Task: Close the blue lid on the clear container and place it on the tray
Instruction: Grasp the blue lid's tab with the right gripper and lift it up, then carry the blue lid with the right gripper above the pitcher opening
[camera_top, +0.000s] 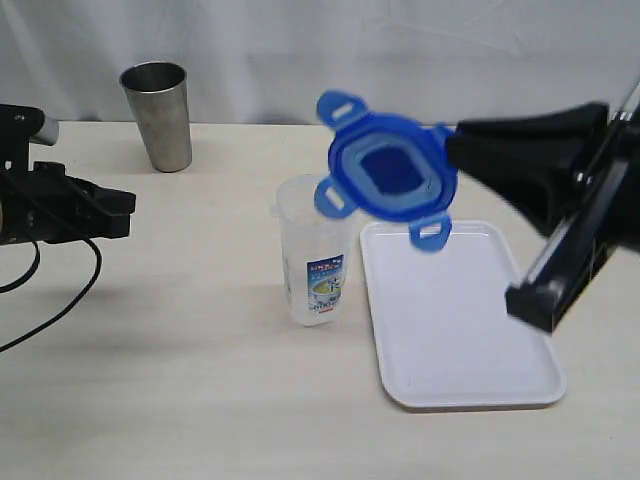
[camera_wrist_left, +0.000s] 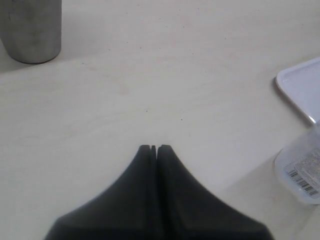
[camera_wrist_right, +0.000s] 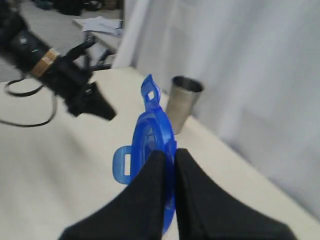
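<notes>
As the exterior view shows, the blue lid (camera_top: 390, 170) is held up in the air by the right gripper (camera_top: 452, 150), whose jaws are pinched tight on the lid's edge. The lid is tilted, not flat, and it hangs above the clear container (camera_top: 315, 262), a little to one side. The container is stood upright on the table (camera_top: 200, 390), open at the top, just beside the tray (camera_top: 470, 340). The left gripper (camera_top: 125, 205) is seen well apart from the container, on the side where the steel cup (camera_top: 158, 115) stands.

In the left wrist view, the left jaws are seen pressed together with nothing between them. Only a bit of the container and a corner of the tray are seen.

In the right wrist view, the lid is seen clamped by its rim between the right jaws, with its flaps sticking out.

The lid is now off. For this step to be done well, the lid should be lifted well clear of the open mouth and carried away. The container is tall and thin, so it could be tipped by a sideways push. It may need to be steadied by the left gripper.
</notes>
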